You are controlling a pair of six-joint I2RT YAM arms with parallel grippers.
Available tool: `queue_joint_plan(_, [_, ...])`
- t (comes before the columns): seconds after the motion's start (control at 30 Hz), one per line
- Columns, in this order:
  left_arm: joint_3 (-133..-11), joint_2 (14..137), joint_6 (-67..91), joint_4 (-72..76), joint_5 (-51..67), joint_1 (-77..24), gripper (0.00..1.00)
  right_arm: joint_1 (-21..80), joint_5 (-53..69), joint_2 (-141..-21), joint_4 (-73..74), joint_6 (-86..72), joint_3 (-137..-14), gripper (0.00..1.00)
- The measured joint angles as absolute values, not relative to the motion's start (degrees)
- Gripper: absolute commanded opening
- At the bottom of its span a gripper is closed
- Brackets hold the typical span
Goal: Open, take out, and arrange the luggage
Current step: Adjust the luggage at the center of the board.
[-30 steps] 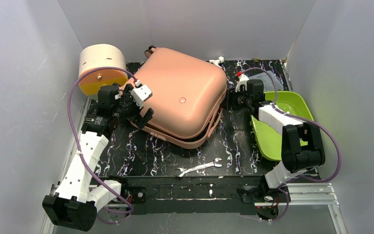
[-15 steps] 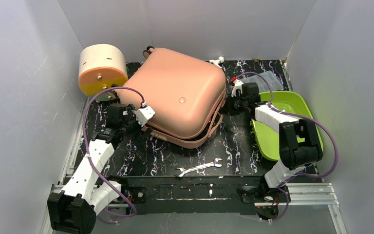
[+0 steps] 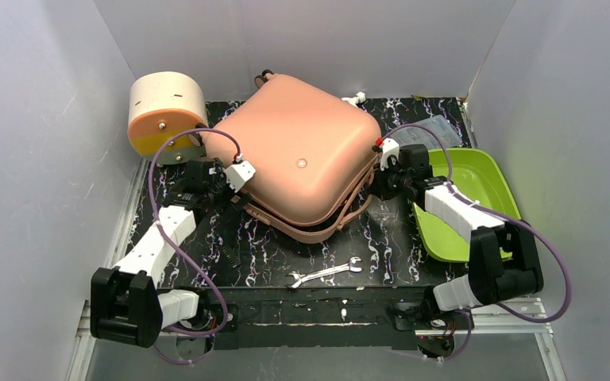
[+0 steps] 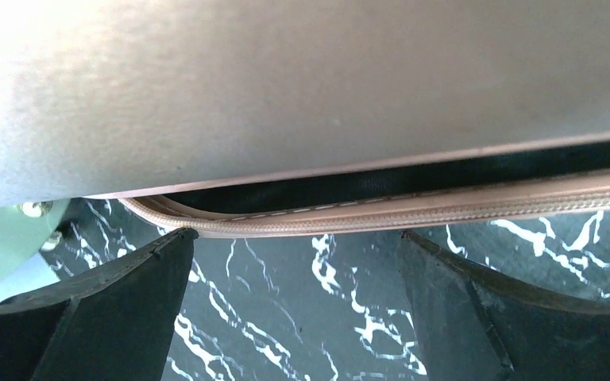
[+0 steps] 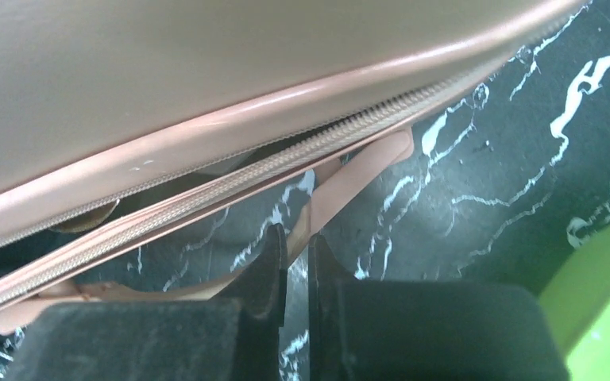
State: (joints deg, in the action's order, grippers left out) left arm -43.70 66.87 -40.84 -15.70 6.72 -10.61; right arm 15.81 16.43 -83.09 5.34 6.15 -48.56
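The salmon-pink luggage (image 3: 302, 159) lies flat on the black marbled mat, its lid slightly ajar along the zipper seam (image 4: 381, 213), where black lining shows. My left gripper (image 3: 234, 200) is open at the case's front-left edge. Its fingertips (image 4: 297, 233) hover above the mat just under the seam, with nothing between them. My right gripper (image 3: 375, 182) is at the case's right side. In the right wrist view its jaws (image 5: 296, 236) are shut on the pink strap (image 5: 357, 171) that hangs from the luggage (image 5: 167, 79).
A cream-and-orange drum box (image 3: 167, 111) stands at the back left. A lime-green tray (image 3: 480, 171) sits to the right, under the right arm. A wrench (image 3: 326, 272) lies near the front edge, and a piece of clear plastic lies at the back right.
The right gripper has closed on the strap. The left arm has swung down and in to the case's front-left edge. The luggage has turned slightly.
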Motion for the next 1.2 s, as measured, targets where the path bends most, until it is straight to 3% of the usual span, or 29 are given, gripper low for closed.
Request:
queue_joint_plan(0.47, [-47.66,71.53,-38.15,-14.39,11.14,-10.26,0.98,21.45,27.79,-70.85,32.42,36.25,-42.35,0.01])
queue_joint_plan(0.6, [-49.80,72.66,-38.54,-15.84,13.17,-10.22,0.98,22.98,29.58,-70.30,37.85,40.40,-44.51,0.22])
queue_joint_plan(0.67, [-50.65,73.06,-38.63,-17.06,13.58,-10.20,0.98,22.52,28.38,-70.13,40.56,41.89,-48.53,0.38])
queue_joint_plan(0.73, [-50.85,72.69,-38.46,-18.13,14.41,-10.24,0.98,20.08,26.92,-69.54,42.63,42.76,-55.51,0.51])
queue_joint_plan(0.83, [-50.89,71.29,-37.63,-19.68,16.08,-10.37,0.98,14.79,23.83,-68.71,42.94,42.57,-67.26,0.59])
queue_joint_plan(0.93, [-51.42,68.79,-36.82,-21.69,17.96,-10.66,0.98,10.37,21.21,-67.88,40.16,41.89,-77.21,0.77])
queue_joint_plan(1.1, [-51.94,65.39,-35.75,-22.81,19.27,-10.83,0.98,9.04,15.05,-67.57,27.66,36.14,-80.31,0.78])
queue_joint_plan(1.2, [-51.94,65.76,-35.18,-22.72,18.31,-10.85,0.98,8.97,8.32,-73.65,16.78,30.79,-80.40,0.78])
